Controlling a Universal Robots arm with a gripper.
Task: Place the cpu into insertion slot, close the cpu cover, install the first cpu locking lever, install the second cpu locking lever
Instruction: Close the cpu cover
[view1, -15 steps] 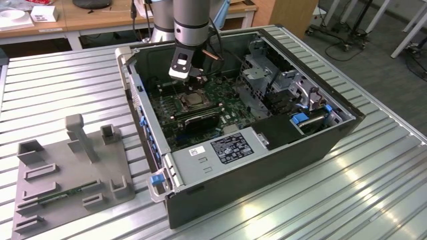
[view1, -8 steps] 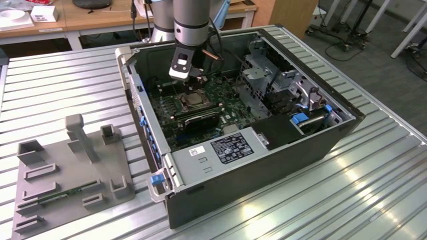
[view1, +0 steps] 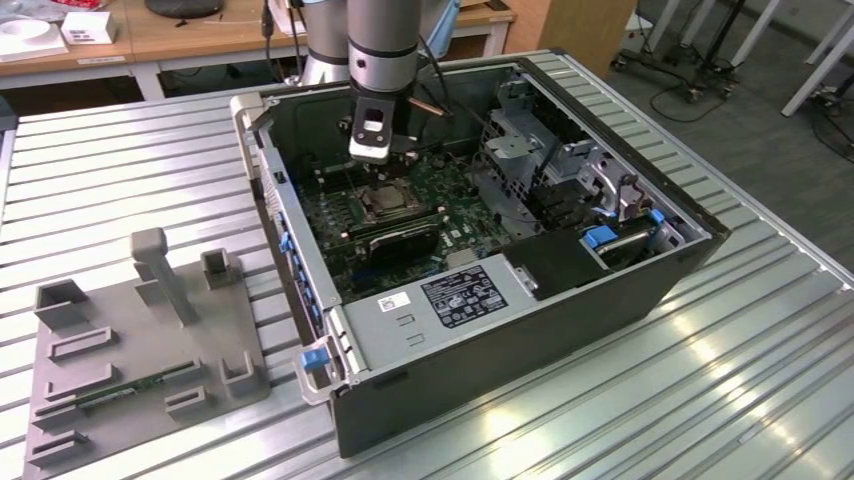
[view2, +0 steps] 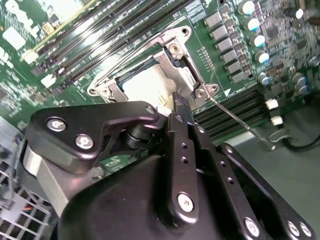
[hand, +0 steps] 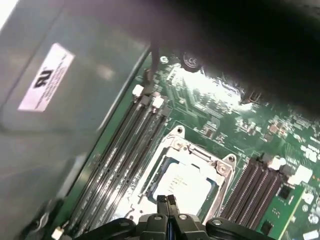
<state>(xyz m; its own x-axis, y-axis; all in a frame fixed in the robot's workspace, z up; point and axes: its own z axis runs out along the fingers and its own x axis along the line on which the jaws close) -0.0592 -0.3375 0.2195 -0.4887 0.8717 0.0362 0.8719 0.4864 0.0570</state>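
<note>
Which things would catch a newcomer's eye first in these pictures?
The open computer case sits on the slatted metal table, with the arm reaching down into it. Inside, the gripper, fingers together, hangs close over the pale cpu, which the silvery cpu cover frames.

In the second wrist view the hand (view2: 179, 101) hides the near edge of the insertion slot (view2: 176, 37) and one corner of the cpu (view2: 142, 85). In the first wrist view a dark blur (hand: 240, 35) lies across the top of the picture. In the exterior view the insertion slot (view1: 382, 200) is small, but the pale cpu can be seen in it.
</note>
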